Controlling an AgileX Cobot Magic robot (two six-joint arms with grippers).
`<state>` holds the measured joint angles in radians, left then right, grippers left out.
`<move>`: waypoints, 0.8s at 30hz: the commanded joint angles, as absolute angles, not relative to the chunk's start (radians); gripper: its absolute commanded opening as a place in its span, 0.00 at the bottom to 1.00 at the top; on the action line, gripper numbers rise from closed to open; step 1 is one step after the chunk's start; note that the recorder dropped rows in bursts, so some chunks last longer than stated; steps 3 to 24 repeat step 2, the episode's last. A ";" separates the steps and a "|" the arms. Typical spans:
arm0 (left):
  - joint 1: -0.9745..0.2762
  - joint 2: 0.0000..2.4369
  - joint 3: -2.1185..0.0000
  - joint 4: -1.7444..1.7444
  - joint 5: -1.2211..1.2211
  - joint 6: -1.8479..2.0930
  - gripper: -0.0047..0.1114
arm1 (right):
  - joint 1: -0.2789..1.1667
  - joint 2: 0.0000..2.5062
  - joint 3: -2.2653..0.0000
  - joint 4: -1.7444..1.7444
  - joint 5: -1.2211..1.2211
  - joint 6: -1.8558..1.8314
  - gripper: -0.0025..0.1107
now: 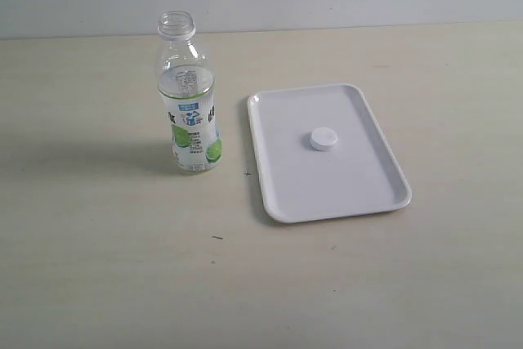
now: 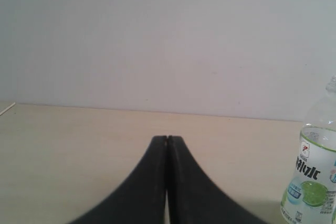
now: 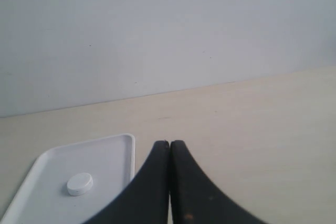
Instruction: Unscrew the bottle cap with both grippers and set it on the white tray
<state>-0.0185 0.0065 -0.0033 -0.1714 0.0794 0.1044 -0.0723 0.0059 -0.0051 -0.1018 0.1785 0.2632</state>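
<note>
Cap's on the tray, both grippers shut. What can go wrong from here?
1. The bottle stands uncapped and seems to hold liquid; a bump from the left gripper, which has it in view nearby, could tip and spill it.
2. The bottle cap lies loose on the white tray, whose rim is low; a nudge might slide it off.

The exterior view looks obliquely down at the table. Each wrist view looks low past its jaws; ahead, left shares the bottle, right the white tray.
</note>
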 commanded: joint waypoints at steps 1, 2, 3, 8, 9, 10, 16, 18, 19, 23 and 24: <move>-0.022 0.000 0.000 -0.169 0.081 0.098 0.04 | -0.078 0.000 0.000 -0.105 0.178 0.260 0.02; -0.022 0.000 0.000 -0.169 0.081 0.098 0.04 | -0.078 0.000 0.000 -0.105 0.178 0.260 0.02; -0.022 0.000 0.000 -0.169 0.081 0.098 0.04 | -0.078 0.000 0.000 -0.105 0.178 0.260 0.02; -0.022 0.000 0.000 -0.169 0.081 0.098 0.04 | -0.078 0.000 0.000 -0.105 0.178 0.260 0.02; -0.022 0.000 0.000 -0.169 0.081 0.098 0.04 | -0.078 0.000 0.000 -0.105 0.178 0.260 0.02; -0.022 0.000 0.000 -0.169 0.081 0.098 0.04 | -0.078 0.000 0.000 -0.105 0.178 0.260 0.02; -0.022 0.000 0.000 -0.169 0.081 0.098 0.04 | -0.078 0.000 0.000 -0.105 0.178 0.260 0.02; -0.022 0.000 0.000 -0.169 0.081 0.098 0.04 | -0.078 0.000 0.000 -0.105 0.178 0.260 0.02; -0.022 0.000 0.000 -0.169 0.081 0.098 0.04 | -0.078 0.000 0.000 -0.105 0.178 0.260 0.02; -0.022 0.000 0.000 -0.169 0.081 0.098 0.04 | -0.078 0.000 0.000 -0.105 0.178 0.260 0.02; -0.022 0.000 0.000 -0.169 0.081 0.098 0.04 | -0.078 0.000 0.000 -0.105 0.178 0.260 0.02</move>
